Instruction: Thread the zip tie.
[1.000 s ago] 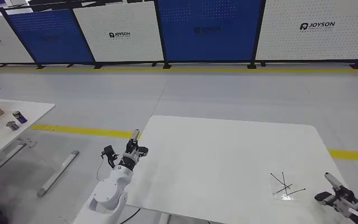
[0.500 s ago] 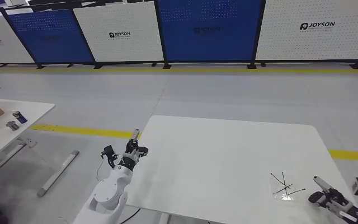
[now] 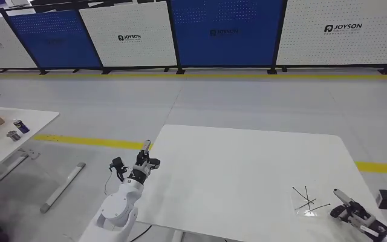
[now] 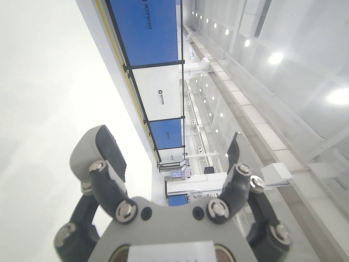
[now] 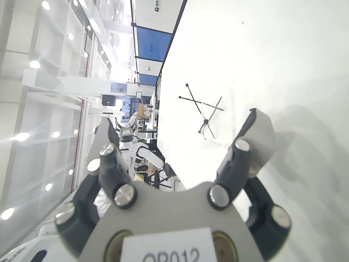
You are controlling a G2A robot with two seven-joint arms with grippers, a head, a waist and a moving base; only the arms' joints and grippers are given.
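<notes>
Near table edge (image 3: 358,181), crossed zip ties (image 3: 309,200)

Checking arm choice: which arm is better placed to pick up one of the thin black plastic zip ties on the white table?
Right. The right gripper, open, sits beside the crossed thin black plastic zip ties; the left gripper, also open, is at the opposite edge of the white table.

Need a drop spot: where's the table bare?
Bare: the table from the left hand at its left edge across to the zip ties, and the whole far side. Crowded: the near right corner, zip ties with the right hand beside them.
</notes>
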